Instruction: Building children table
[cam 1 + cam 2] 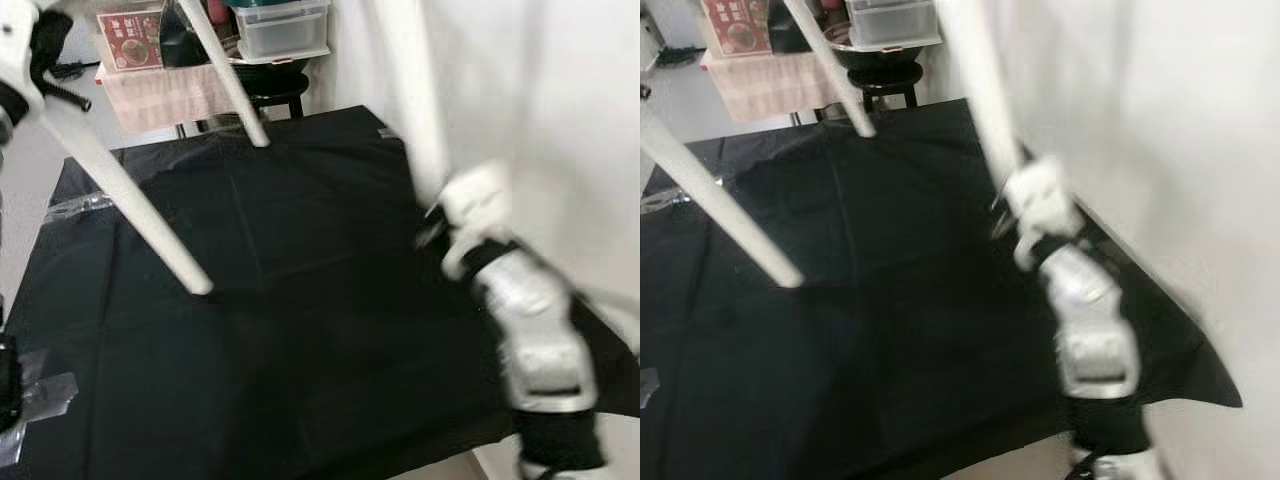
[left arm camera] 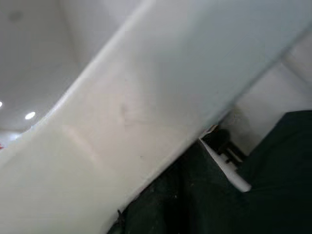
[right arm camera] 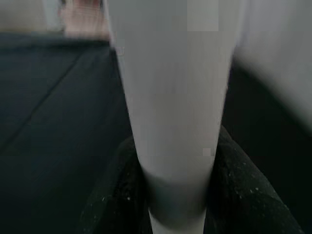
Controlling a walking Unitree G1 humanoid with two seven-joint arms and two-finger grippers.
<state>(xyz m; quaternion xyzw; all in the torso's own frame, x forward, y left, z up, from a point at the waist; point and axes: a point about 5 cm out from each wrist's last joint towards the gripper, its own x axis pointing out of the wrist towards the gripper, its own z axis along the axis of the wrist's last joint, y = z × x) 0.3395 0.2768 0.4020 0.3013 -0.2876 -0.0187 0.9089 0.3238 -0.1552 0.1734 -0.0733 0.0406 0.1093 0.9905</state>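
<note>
White children's table (image 1: 560, 120) tipped up above a black cloth (image 1: 290, 330), right gripper (image 3: 175, 195) clamped around one table leg (image 3: 173, 97), left gripper (image 1: 40, 45) beside another leg (image 1: 120, 190), its finger state unclear, stool (image 1: 270, 95) behind.

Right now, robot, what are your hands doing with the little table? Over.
Right gripper shut on a white table leg. Left gripper against the tabletop, fingers hidden. Two more legs hang above the black cloth. Nothing in the way.
</note>
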